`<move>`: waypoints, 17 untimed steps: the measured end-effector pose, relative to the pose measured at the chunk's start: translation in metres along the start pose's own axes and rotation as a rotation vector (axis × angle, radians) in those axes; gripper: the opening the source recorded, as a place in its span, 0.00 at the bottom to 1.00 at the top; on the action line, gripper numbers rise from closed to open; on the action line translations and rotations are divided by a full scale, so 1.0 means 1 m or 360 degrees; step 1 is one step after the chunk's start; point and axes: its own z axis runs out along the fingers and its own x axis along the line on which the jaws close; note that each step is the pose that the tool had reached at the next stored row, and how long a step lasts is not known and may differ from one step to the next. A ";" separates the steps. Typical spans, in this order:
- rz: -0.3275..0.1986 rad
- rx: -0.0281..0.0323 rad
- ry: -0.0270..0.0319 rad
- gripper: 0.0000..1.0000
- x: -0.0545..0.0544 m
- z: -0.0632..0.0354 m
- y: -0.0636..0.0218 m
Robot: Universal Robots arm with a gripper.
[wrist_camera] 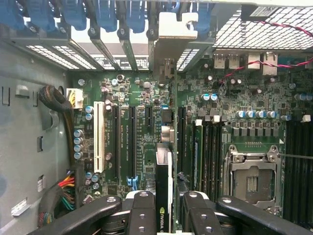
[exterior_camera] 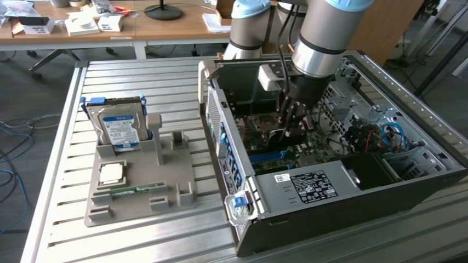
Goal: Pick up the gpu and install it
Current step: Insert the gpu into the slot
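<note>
Gripping the gpu (wrist_camera: 164, 171) edge-on between its fingers (wrist_camera: 143, 208), the gripper (wrist_camera: 165, 208) holds it over the motherboard (wrist_camera: 132, 98) — inside the open case (exterior_camera: 351, 219).

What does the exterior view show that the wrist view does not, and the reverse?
Exterior view: the robot arm, plus a hard drive and memory stick on a grey holder beside the computer case. Wrist view: the graphics card gripped between the jaws, the card slots, an empty processor socket. Both: the motherboard inside the case.

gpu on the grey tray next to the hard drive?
No, the gpu sits edge-on between the fingers of the claw, over the motherboard.
</note>
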 end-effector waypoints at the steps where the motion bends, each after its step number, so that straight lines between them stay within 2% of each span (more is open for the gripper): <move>1: 0.0000 0.00000 0.00000 0.27 0.000 0.0000 0.0005; 8: 0.0000 0.00000 0.00001 0.27 0.000 0.0001 0.0013; 17: 0.0000 0.00003 0.00000 0.27 0.000 0.0061 0.0016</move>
